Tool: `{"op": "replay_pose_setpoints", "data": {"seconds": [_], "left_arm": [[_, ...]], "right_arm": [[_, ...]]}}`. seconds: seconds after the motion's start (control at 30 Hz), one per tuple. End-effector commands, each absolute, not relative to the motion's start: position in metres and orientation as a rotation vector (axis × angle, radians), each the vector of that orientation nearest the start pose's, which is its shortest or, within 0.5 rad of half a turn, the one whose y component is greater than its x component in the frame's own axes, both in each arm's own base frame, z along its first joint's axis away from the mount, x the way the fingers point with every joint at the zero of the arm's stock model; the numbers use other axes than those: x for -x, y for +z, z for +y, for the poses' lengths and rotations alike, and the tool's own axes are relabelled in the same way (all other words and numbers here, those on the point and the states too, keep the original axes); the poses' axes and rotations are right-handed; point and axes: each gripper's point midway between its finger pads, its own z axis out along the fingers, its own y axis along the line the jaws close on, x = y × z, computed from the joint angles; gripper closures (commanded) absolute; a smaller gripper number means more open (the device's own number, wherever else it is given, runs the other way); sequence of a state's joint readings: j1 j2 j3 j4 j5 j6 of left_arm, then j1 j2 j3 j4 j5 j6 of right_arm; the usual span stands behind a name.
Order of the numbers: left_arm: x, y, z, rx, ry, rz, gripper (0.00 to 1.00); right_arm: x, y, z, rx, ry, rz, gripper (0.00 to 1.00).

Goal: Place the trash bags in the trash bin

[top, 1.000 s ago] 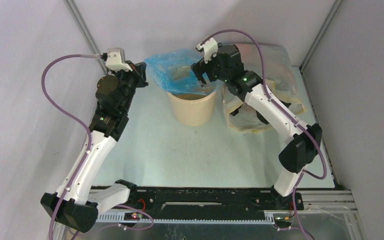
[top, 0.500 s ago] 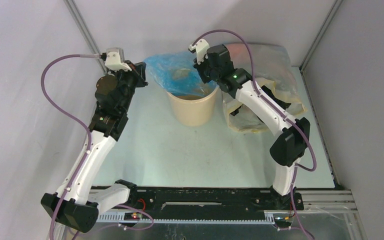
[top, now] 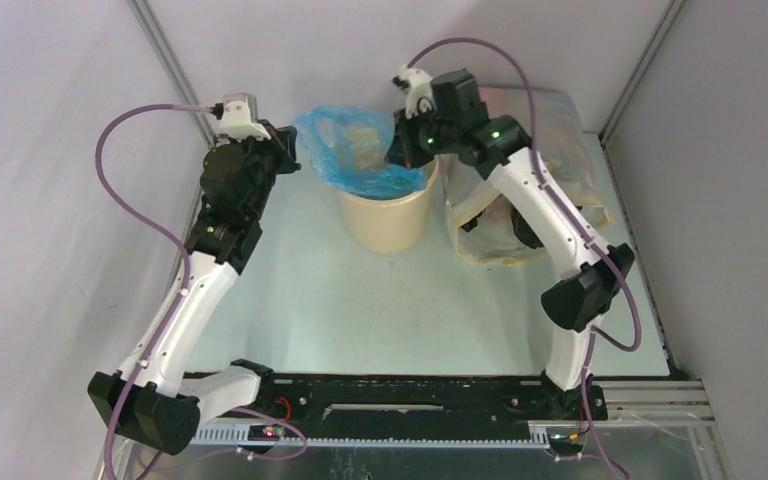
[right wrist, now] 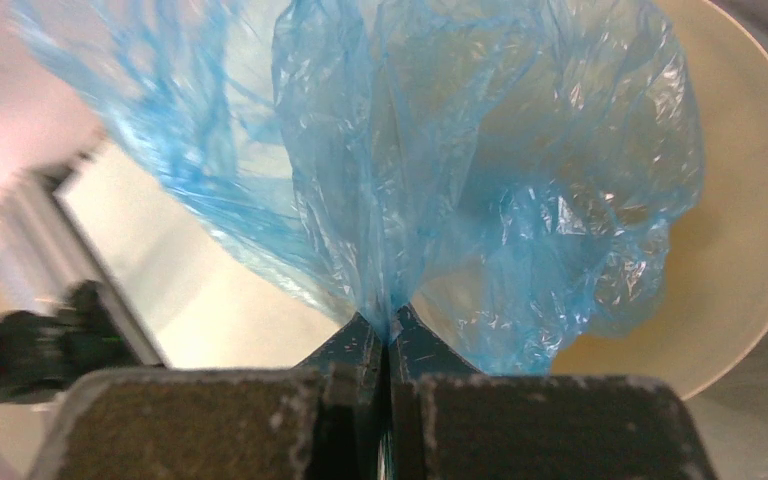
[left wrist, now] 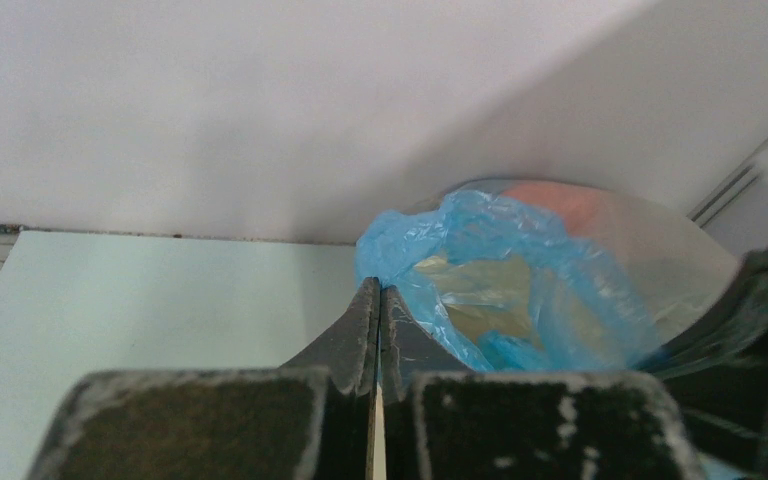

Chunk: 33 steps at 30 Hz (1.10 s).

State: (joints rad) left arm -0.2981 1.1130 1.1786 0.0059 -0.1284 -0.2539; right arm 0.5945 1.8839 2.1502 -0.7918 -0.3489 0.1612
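The light-blue trash bag point(top: 352, 152) hangs spread over the mouth of the tan trash bin point(top: 388, 218), stretched between both grippers. My left gripper point(top: 291, 141) is shut on the bag's left edge; in the left wrist view its tips point(left wrist: 380, 293) pinch together where the blue film point(left wrist: 505, 290) begins. My right gripper point(top: 401, 150) is shut on the right edge. The right wrist view shows the film point(right wrist: 480, 170) bunched into the closed tips point(right wrist: 390, 322), with the bin's rim point(right wrist: 760, 250) behind. The bag's lower part droops into the bin.
A large cloudy clear-and-beige plastic sack point(top: 560, 160) stands just right of the bin, under the right arm. Metal frame posts point(top: 165, 50) and white walls close in the back and sides. Cables loop above both wrists.
The right gripper, open a second ago, has shut on the bag's right edge. The bag still hangs spread over the bin. The left arm has shifted slightly right.
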Motion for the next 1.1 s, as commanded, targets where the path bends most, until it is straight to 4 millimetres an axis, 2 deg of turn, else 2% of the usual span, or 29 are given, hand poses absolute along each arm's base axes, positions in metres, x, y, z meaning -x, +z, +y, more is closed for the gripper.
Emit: {"op": "replay_pose_setpoints", "data": {"seconds": [0.0,0.2,0.33,0.43,0.6,0.73,0.87,0.93,1.07], "left_arm": [[-0.38,0.421,-0.095,0.095,-0.329,1.467,1.0],[-0.372,0.43,-0.087,0.111,-0.316,1.438,1.0],[-0.371,0.432,-0.085,0.116,-0.31,1.433,1.0],[-0.373,0.433,-0.083,0.124,-0.305,1.434,1.0],[-0.38,0.419,-0.08,0.141,-0.285,1.486,1.0],[-0.39,0.405,-0.083,0.136,-0.277,1.53,1.0],[-0.399,0.395,-0.087,0.125,-0.274,1.564,1.0],[-0.403,0.389,-0.09,0.118,-0.275,1.587,1.0],[-0.413,0.375,-0.092,0.114,-0.26,1.646,1.0]], "right_arm": [[-0.351,0.379,0.331,0.559,1.089,2.08,1.0],[-0.337,0.414,0.316,0.463,1.314,2.027,1.0],[-0.342,0.417,0.302,0.373,1.441,2.004,1.0],[-0.35,0.401,0.288,0.31,1.386,2.034,0.98],[-0.366,0.35,0.272,0.254,1.2,2.122,0.8],[-0.379,0.323,0.265,0.256,1.073,2.172,0.6],[-0.38,0.3,0.259,0.276,0.873,2.216,0.39],[-0.375,0.29,0.256,0.28,0.815,2.223,0.34],[-0.369,0.282,0.251,0.273,0.793,2.193,0.33]]}}
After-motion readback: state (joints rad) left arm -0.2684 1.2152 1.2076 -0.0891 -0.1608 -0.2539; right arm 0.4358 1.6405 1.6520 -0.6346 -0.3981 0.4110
